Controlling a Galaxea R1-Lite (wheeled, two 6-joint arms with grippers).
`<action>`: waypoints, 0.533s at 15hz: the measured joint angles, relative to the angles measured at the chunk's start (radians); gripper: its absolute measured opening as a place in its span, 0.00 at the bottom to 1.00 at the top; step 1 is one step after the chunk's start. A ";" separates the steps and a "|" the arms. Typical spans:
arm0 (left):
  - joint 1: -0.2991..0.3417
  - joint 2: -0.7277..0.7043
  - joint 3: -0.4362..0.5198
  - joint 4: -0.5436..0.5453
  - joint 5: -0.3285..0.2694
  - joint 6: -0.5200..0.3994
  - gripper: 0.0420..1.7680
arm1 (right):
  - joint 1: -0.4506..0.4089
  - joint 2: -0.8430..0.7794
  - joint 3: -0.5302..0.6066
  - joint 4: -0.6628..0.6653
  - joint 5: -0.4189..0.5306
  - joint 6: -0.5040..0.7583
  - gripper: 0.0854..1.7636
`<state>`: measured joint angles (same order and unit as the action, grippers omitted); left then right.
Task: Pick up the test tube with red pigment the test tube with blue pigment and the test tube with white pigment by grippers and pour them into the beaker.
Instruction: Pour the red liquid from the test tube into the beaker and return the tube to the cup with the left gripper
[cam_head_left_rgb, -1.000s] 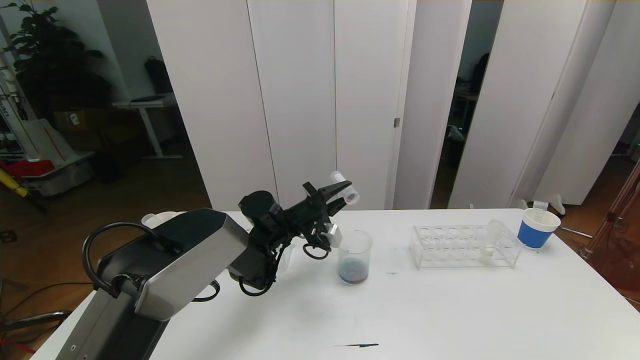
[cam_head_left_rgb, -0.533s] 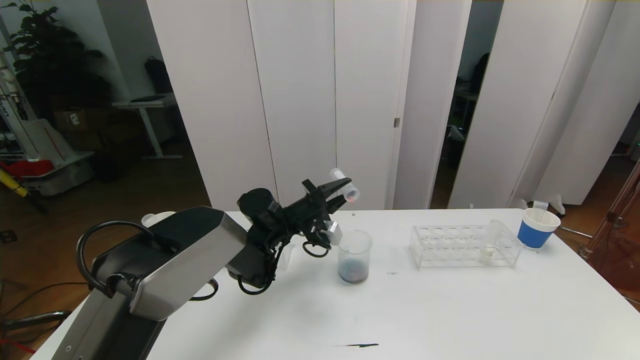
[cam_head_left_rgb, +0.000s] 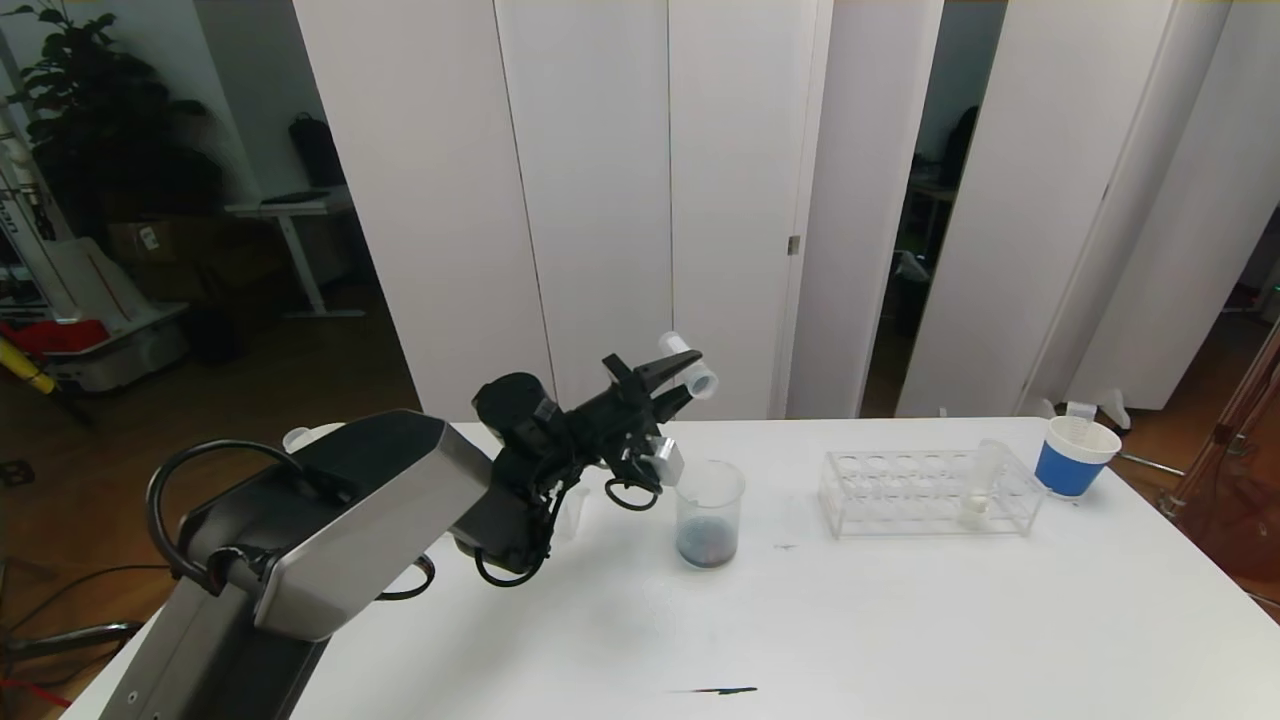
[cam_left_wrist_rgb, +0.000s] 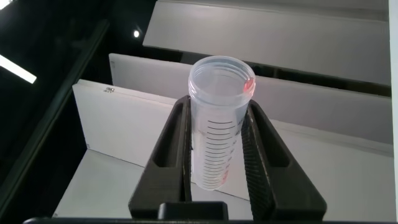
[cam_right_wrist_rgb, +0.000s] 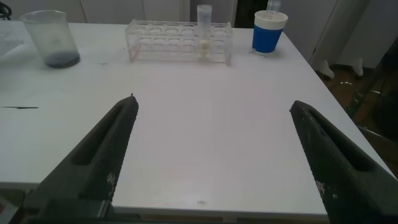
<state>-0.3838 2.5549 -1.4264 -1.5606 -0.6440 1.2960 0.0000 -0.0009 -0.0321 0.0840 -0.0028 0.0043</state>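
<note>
My left gripper is shut on a clear graduated test tube, held tilted above and just left of the beaker. In the left wrist view the tube sits between the fingers, nearly empty, with a red smear at its rim. The beaker holds dark liquid at its bottom. The test tube with white pigment stands in the clear rack; it also shows in the right wrist view. No tube with blue pigment shows. My right gripper is open and empty, low over the table's near right part.
A white paper cup with a blue sleeve holding a clear tube stands right of the rack. Another white cup sits behind my left arm. A dark streak marks the table near the front edge.
My left gripper has risen slightly with the tube. The red drop seen at the tube's mouth no longer shows in the head view.
</note>
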 joint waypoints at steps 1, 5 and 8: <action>-0.001 -0.007 0.000 0.000 0.004 -0.024 0.30 | 0.000 0.000 0.000 0.000 0.000 0.000 0.99; -0.001 -0.058 0.013 0.059 0.175 -0.041 0.30 | 0.000 0.000 0.000 0.000 0.000 0.000 0.99; -0.010 -0.105 0.017 0.141 0.434 -0.152 0.30 | 0.000 0.000 0.000 0.000 0.000 0.000 0.99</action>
<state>-0.3934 2.4502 -1.4094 -1.4196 -0.2096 1.1440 0.0000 -0.0009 -0.0321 0.0836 -0.0028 0.0047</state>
